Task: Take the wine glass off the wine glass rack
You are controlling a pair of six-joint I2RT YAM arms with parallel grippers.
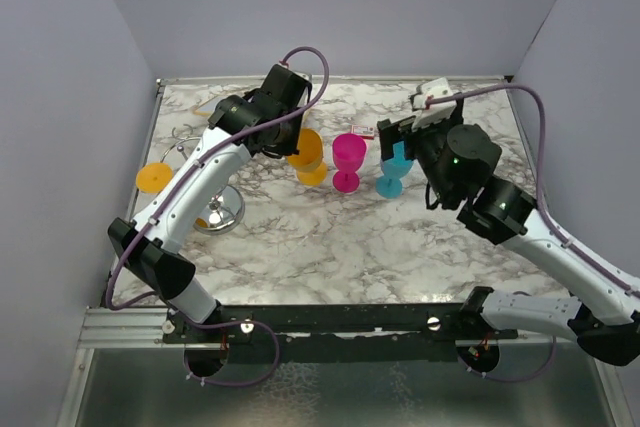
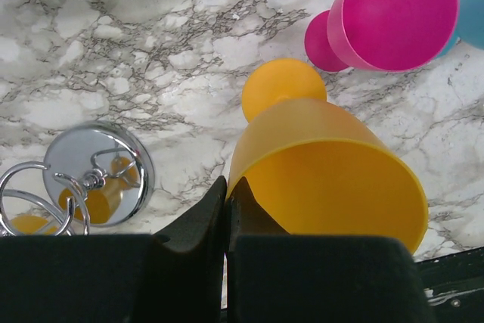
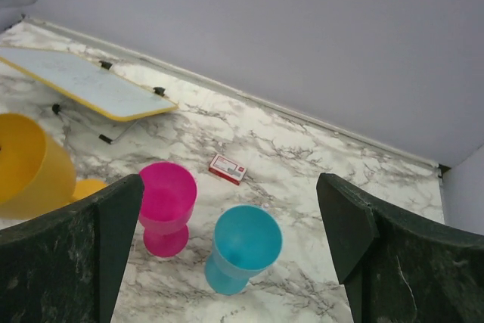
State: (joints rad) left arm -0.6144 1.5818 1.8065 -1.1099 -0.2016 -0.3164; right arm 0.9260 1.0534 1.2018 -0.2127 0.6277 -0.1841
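The left gripper (image 2: 227,187) has its jaws closed on the rim of the orange wine glass (image 2: 333,179), pinching the near-left wall of the bowl between the two black fingers (image 2: 195,225). The glass is off the wine glass rack (image 2: 98,175) and tilted, with its mouth towards the wrist camera and its round foot down towards the marble desk (image 2: 113,73). The foot does not touch the desk. In the top view the glass lies just left of the pink wine glass (image 1: 349,159), towards the far middle of the desk.

The rack stands near the left edge, well apart from the held glass. Its mirror-like domed base shows orange reflections. Its thin wire arms curl up at its left, and an orange disc (image 1: 155,177) sits out by them, partly hidden by the left arm.

The right gripper (image 3: 229,187) hangs over the right part of the desk with its jaws spread wide and nothing between them. Below it stand the pink glass and, to its right, the blue wine glass (image 3: 242,247), both upright and just beside each other. A small red-and-white box (image 3: 228,168) lies beyond them. A yellow-edged whiteboard (image 3: 91,85) rests at the far left.
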